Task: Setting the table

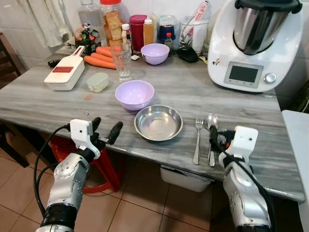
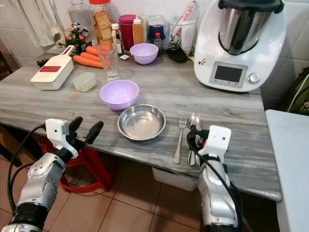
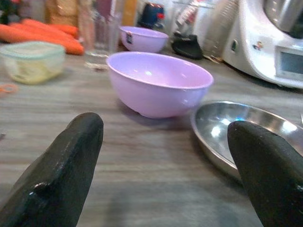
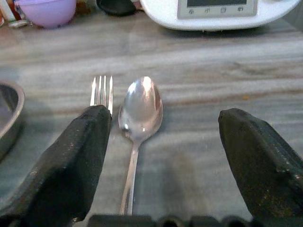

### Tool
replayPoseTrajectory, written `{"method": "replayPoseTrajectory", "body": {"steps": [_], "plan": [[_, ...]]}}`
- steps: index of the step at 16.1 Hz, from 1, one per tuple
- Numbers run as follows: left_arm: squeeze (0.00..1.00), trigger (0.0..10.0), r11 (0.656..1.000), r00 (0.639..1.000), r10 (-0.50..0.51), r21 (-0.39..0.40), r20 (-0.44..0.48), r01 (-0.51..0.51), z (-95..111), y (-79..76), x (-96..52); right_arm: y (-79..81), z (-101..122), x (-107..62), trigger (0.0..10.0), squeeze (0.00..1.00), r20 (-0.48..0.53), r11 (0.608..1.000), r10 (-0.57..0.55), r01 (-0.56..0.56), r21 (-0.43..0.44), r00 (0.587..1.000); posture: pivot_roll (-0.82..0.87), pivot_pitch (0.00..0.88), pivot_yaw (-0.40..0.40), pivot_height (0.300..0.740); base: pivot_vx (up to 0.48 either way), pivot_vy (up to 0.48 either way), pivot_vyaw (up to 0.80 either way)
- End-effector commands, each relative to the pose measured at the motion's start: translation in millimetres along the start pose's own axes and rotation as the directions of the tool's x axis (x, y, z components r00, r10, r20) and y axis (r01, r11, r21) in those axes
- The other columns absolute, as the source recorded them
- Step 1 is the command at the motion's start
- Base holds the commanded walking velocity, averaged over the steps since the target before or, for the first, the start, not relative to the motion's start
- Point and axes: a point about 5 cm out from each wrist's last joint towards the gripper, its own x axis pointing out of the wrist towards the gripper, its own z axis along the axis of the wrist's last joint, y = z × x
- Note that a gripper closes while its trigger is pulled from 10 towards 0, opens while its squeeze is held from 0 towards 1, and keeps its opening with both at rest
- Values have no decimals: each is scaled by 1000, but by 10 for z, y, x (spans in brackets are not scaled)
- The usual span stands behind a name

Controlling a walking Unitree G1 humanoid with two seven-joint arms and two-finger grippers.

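Right pincer [image 4: 158,142]: fingers apart, low over the near table [image 1: 251,108] edge, astride the spoon [image 1: 211,136] handle. Fork [image 1: 198,140]: flat, just left of the spoon, parallel. Left pincer [image 1: 106,130]: fingers apart, at the near edge, holding nothing. Steel bowl [image 1: 158,122]: between the two pincers, left of the fork. Purple bowl [image 1: 134,94]: just behind the steel bowl. Second purple bowl [image 1: 155,53], glass [image 1: 121,62], carrots [image 1: 100,57], white kitchen machine [image 1: 253,43]: further back

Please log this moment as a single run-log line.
left gripper: open, before purple bowl | right gripper: open over spoon handle | fork beside spoon | steel bowl placed
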Motion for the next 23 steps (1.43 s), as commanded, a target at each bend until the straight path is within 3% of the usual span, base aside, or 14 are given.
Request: {"method": "replayPoseTrajectory", "body": {"steps": [1, 2, 6, 8, 13, 17, 23], "plan": [[0, 10000, 998, 998, 50, 40, 31, -51, 61, 35, -28, 11, 88, -41, 10000, 412, 47, 1000, 7, -7, -3, 999, -41, 0, 11, 740, 0, 0, 0], [0, 10000, 996, 996, 76, 53, 35, -78, 66, 35, -40, 5, 122, -71, 10000, 16, 68, 1000, 6, -5, -3, 998, -41, 0, 9, 740, 0, 0, 0], [0, 10000, 976, 980, 195, 102, -32, -191, -106, -50, -79, -61, 156, -200, 10000, 0, 92, 1000, 20, -19, -14, 996, -50, 0, 12, 740, 0, 0, 0], [0, 10000, 977, 979, 201, 82, -38, -197, -105, -80, -48, -130, 120, -216, 10000, 0, 60, 1000, -4, 4, -9, 998, -56, 0, 17, 740, 0, 0, -378], [0, 10000, 970, 972, 230, 92, -45, -226, -80, -41, 1, -114, 137, -225, 10000, 0, 63, 1000, 7, -7, -14, 998, -61, 0, 15, 740, 0, 0, -731], [0, 10000, 970, 971, 231, 93, -57, -226, -90, -59, 21, -100, 139, -230, 10000, 0, 65, 1000, 13, -12, -13, 998, -66, 0, 18, 740, 0, 0, 0], [0, 10000, 970, 972, 226, 101, -65, -219, -75, -54, 41, -78, 136, -218, 10000, 0, 66, 1000, 16, -15, -10, 998, -65, 0, 21, 740, -279, 0, 0]]}}
